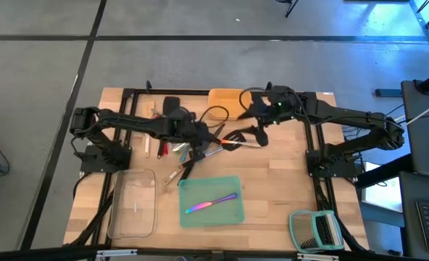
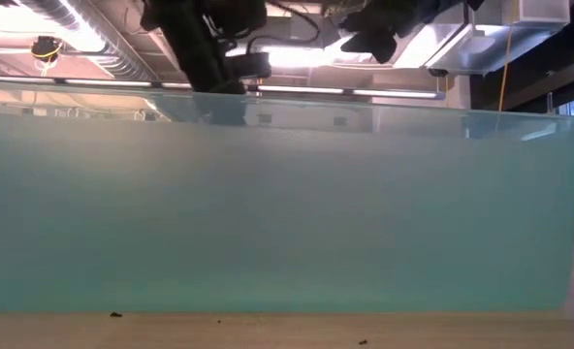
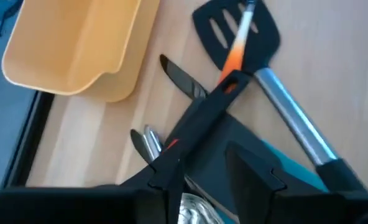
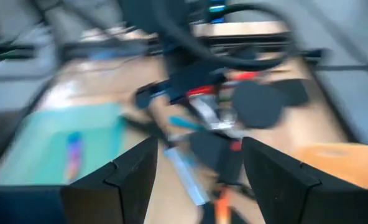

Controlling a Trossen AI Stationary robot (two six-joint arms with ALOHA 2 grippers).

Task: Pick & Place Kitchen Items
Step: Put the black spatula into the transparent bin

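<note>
The wooden table [image 1: 272, 210] carries everything, with the two dark arms reaching in from its left and right edges toward the middle of the far half. Largest of the things on it is the teal tray [image 1: 211, 201], lying near the middle of the near half; its wall fills the low view [image 2: 268, 213]. A clear tray [image 1: 133, 203] sits toward the near left corner, a yellow tray [image 1: 222, 101] at the far edge, and a green-framed slatted rack [image 1: 314, 230] at the near right corner. One iridescent knife [image 1: 211, 204] lies inside the teal tray. The remaining utensils are bunched in a heap [image 1: 200, 145] at the middle of the table, between the teal and yellow trays; among them is a black slotted turner [image 3: 237, 31] with a steel handle. The left hand [image 1: 200, 141] is above this heap, its fingers partly open. The right hand [image 4: 199, 174] hovers above the heap's far right side, fingers spread, holding nothing.
</note>
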